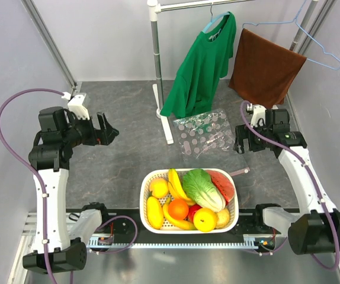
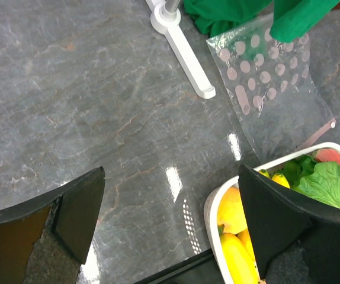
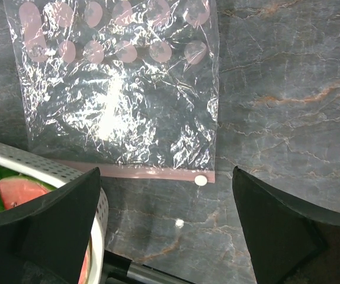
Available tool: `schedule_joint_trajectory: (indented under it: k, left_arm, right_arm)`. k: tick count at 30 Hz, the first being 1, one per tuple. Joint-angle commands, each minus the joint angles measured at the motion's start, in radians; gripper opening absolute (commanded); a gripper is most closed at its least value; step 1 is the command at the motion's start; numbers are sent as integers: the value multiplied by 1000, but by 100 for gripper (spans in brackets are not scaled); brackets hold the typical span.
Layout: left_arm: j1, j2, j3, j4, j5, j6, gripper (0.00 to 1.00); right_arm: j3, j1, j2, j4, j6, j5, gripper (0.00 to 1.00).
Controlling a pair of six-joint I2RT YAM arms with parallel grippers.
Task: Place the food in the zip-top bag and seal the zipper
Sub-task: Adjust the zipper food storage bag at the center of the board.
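The white basket (image 1: 148,177) at the near middle holds the green cabbage (image 1: 204,188), the orange (image 1: 178,208) and a round yellow fruit (image 1: 205,219). The clear dotted zip-top bag (image 1: 208,135) lies flat and empty on the table behind the basket. Its pinkish zipper (image 3: 134,173) runs along the edge nearest the basket. My left gripper (image 1: 108,135) is open and empty, raised at the far left; in its wrist view (image 2: 171,171) it is over bare table. My right gripper (image 1: 243,139) is open and empty, just right of the bag, above the zipper end (image 3: 165,173).
Yellow bananas (image 1: 176,183), a watermelon slice (image 1: 223,184) and more yellow fruit (image 1: 159,188) share the basket. A white rack pole (image 1: 156,53) with its foot (image 1: 166,121) stands behind the bag, carrying a green shirt (image 1: 202,65) and a brown towel (image 1: 265,68).
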Motion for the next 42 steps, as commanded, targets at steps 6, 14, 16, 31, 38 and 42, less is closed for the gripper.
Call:
schedule_joint_trajectory:
  k: [6,14,16,31,38,42]
  left_arm:
    - [-3,-47,-20,113,37,15,100]
    - [-3,-64,-67,185,189,67,100]
    - [-3,-64,-76,206,241,68,100]
    - [-5,-24,-129,295,415,57,100]
    - [-8,2,-126,301,421,61,100]
    - [-8,27,-124,304,441,51,100]
  right_arm:
    - [-28,1,112,155,51,-59,98]
    - [-49,1,272,299,59,-110,98]
    - [-49,1,327,329,56,-125,98]
    - [63,1,662,421,-162,-121,98]
    - [61,1,717,389,-150,-312,67]
    - [55,0,685,439,-55,-337,10]
